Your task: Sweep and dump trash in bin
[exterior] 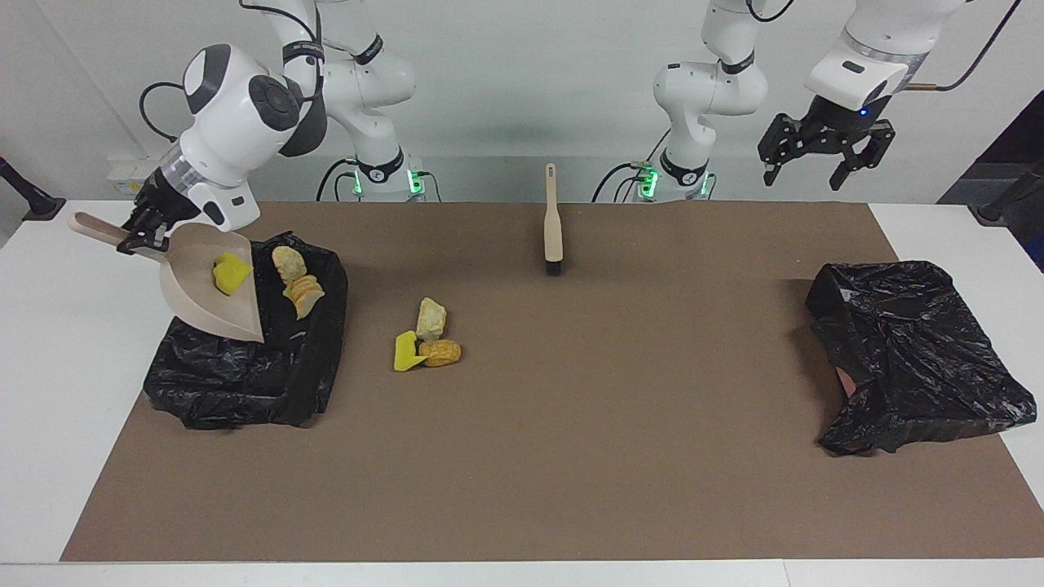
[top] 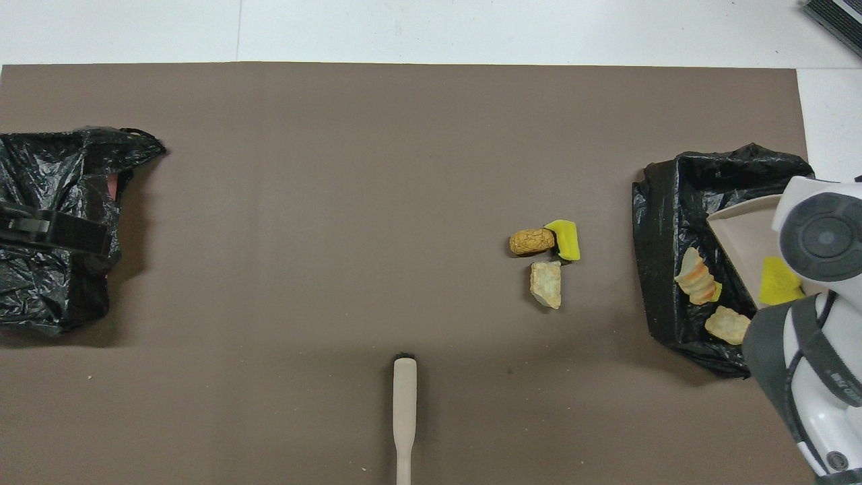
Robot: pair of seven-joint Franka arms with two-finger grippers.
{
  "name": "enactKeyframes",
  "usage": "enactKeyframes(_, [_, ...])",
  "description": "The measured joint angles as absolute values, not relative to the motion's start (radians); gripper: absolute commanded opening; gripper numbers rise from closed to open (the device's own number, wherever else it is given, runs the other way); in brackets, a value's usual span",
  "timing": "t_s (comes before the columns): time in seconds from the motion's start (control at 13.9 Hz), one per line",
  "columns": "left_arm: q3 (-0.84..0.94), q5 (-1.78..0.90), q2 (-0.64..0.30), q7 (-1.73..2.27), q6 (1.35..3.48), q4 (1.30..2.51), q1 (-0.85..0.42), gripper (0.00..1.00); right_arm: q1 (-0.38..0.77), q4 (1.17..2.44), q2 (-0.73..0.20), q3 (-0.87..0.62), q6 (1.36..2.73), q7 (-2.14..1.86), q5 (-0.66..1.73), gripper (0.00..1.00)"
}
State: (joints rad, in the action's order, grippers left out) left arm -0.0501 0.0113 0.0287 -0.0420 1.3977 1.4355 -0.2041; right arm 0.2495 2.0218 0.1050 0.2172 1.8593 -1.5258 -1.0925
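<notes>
The right gripper (exterior: 140, 235) is clamped on the handle of the beige dustpan (exterior: 208, 293), which tilts steeply down over the black-lined bin (exterior: 245, 383) at the right arm's end of the table. One yellow sponge wedge (exterior: 230, 271) clings to the pan just below that gripper; two tan foam chunks (exterior: 298, 281) lie in the bin beside the pan's lip. Three more scraps of trash (exterior: 428, 338) — a yellow wedge, a pale chunk and an orange-tan one — sit touching one another on the brown mat (exterior: 571, 456), well apart from the gripper, toward the table's middle.

The left gripper (exterior: 822, 159) hangs with its jaws spread wide and empty, over the left arm's end of the table; seemingly above a crumpled black bag (exterior: 913, 359), though its height makes that hard to judge. The beige brush (exterior: 553, 224) lies on the mat between the two arms' bases. No writing on anything is readable.
</notes>
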Motion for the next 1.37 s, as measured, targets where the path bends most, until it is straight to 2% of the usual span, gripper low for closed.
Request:
enactKeyframes(0.5, [-0.058,0.01,0.029,-0.047,1.385,1.422,-0.187,1.0,0.254,2.061,0.105,0.193,1.83,-1.458,-1.141,0.0])
enactKeyframes(0.86, [-0.058,0.01,0.042,-0.047,1.381,1.419,-0.186,1.0,0.242,2.06,0.142,0.203,1.824,-1.462,-1.164,0.0])
enactKeyframes(1.15, [-0.058,0.01,0.042,-0.047,1.38,1.42,-0.186,1.0,0.241,2.048,0.206,0.238,1.801,-1.486,-1.145,0.0])
enactKeyframes(1.37, [-0.058,0.01,0.042,-0.047,1.38,1.42,-0.186,1.0,0.24,2.04,0.274,0.285,1.727,-1.488,-1.015,0.0])
